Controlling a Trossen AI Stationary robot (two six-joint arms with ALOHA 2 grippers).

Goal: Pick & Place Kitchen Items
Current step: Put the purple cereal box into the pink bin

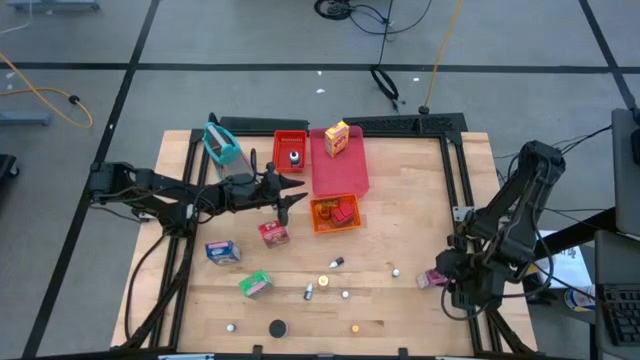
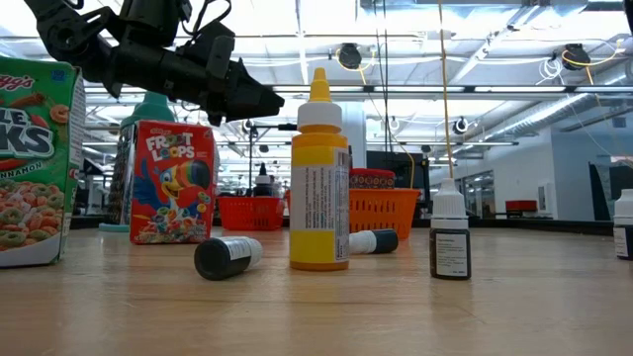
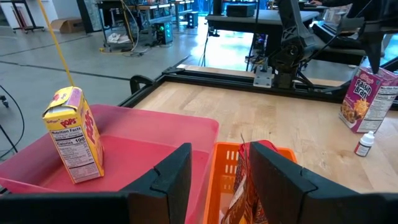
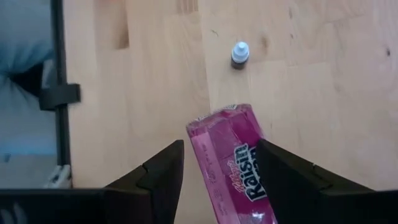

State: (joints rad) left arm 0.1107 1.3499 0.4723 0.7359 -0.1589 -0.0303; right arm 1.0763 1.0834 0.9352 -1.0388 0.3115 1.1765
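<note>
The left gripper (image 1: 291,190) hangs above the bench (image 1: 400,220), just beside the orange tray (image 1: 333,213), with its fingers (image 3: 176,173) spread and nothing between them. In the left wrist view the tips frame the near edge of that tray, where a red packet (image 3: 249,180) stands inside it. Next to it lies the pink tray (image 1: 340,165), carrying a yellow Pops box (image 3: 73,134) upright near its far end. The red tray (image 1: 291,150) sits beside the pink one with a small bottle in it, and the teal basket (image 1: 222,143) stands farther along the same edge.

The right gripper (image 1: 450,283) is low at the opposite side of the bench, near the frame rail. Its fingers (image 4: 158,171) are parted around a pink Raisin Bran box (image 4: 235,163) standing upright, without visibly pressing it. A small white-capped bottle (image 4: 239,55) stands just beyond that box.

Loose items crowd the open wood between the arms: a red Froot Loops box (image 1: 272,233), a blue box (image 1: 221,251), a green box (image 1: 254,284), and a yellow bottle (image 2: 318,178) with small dark bottles lying and standing around it.
</note>
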